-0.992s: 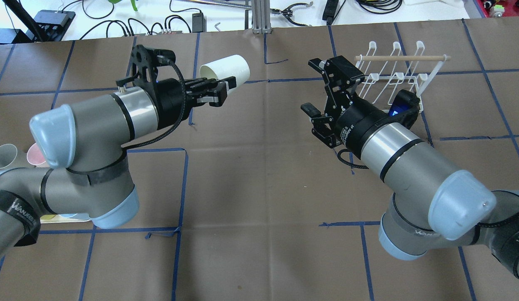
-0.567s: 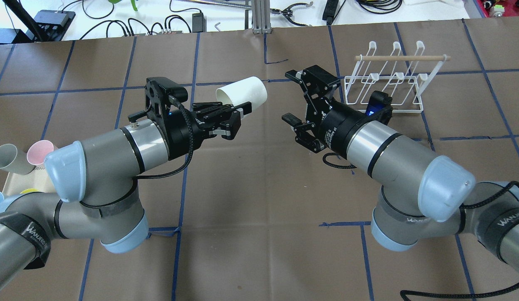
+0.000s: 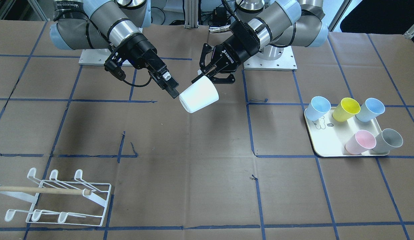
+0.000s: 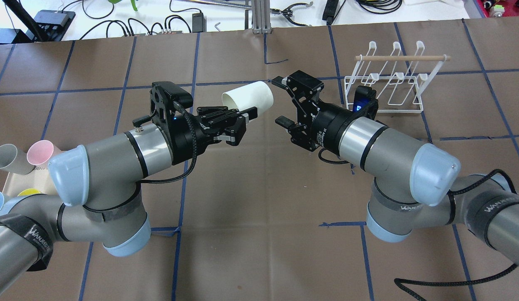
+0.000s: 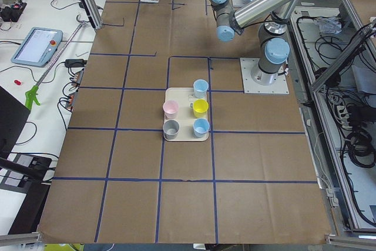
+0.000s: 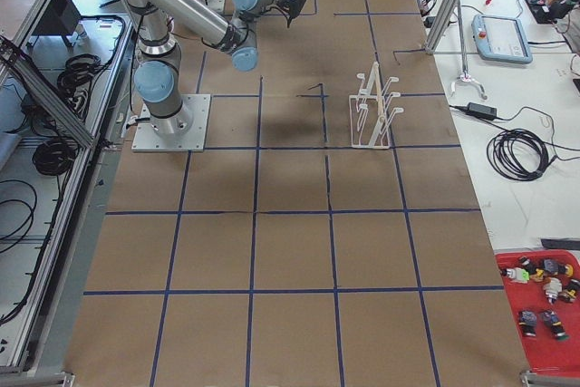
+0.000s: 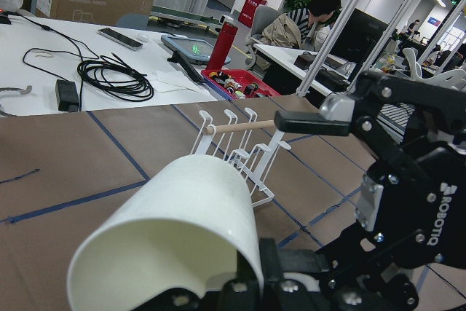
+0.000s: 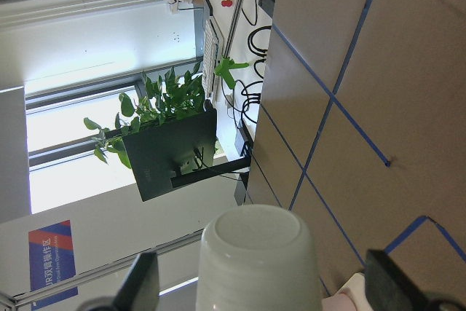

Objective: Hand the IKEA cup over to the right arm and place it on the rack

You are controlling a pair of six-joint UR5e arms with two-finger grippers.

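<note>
The white IKEA cup (image 4: pixel 249 97) lies on its side in the air, mouth toward the left arm. My left gripper (image 4: pixel 242 117) is shut on its rim; it also shows in the front-facing view (image 3: pixel 207 75) with the cup (image 3: pixel 198 95). My right gripper (image 4: pixel 281 101) is open, with its jaws level with the cup's base and a small gap on either side. In the right wrist view the cup's base (image 8: pixel 255 260) sits between the two fingers (image 8: pixel 143 282). The white wire rack (image 4: pixel 393 79) with a wooden rod stands empty behind the right arm.
A cream tray (image 3: pixel 327 141) with several coloured cups stands on the robot's left side. The rack (image 3: pixel 60 200) sits near the table's far edge on the robot's right. Cables and tools lie beyond the table's far edge (image 4: pixel 180 19).
The left arm has carried the cup right toward the table's middle. The right arm has swung left away from the rack, and its open jaws now face the cup's base.
</note>
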